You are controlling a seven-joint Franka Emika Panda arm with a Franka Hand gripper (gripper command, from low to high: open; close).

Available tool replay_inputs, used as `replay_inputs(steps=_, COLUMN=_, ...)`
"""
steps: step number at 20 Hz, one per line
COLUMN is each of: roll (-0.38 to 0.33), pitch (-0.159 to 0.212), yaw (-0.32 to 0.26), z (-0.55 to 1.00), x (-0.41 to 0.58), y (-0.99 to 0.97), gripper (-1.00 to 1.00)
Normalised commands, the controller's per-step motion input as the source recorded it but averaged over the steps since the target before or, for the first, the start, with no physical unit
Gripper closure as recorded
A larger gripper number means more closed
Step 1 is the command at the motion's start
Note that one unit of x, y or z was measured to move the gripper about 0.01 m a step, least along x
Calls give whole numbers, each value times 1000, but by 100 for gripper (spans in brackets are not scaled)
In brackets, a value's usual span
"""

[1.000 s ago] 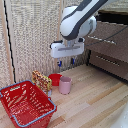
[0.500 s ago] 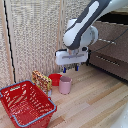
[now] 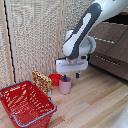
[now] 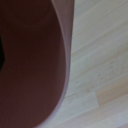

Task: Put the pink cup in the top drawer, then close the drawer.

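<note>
Now: one gripper hanging right over one pink cup

One white boxy gripper (image 3: 70,77), its two blue-tipped fingers (image 3: 77,75) parted and gripping nothing, is hovering just above the single pale-pink cup (image 3: 65,86). That cup is standing upright on the wooden floor (image 3: 95,102), just beside one red bowl (image 3: 55,78). One red wire basket (image 3: 26,102) is sitting toward the exterior view's left. One grey-brown dresser (image 3: 111,47) is showing at the right. No writing is legible anywhere. Filling about the left half of the wrist view is the cup's dark pink interior (image 4: 30,65).
</note>
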Motion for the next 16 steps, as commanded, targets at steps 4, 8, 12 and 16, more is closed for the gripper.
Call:
replay_inputs(steps=4, roll=-70, pitch=-31, yaw=36, z=-368, x=0, y=0, gripper=100)
replay_inputs(steps=8, roll=-33, pitch=0, yaw=24, z=-173, x=0, y=14, gripper=100)
replay_inputs(steps=12, roll=-17, pitch=29, yaw=7, z=-54, x=0, y=38, gripper=100)
replay_inputs(steps=16, roll=-7, pitch=0, yaw=-3, z=-14, x=21, y=19, gripper=100)
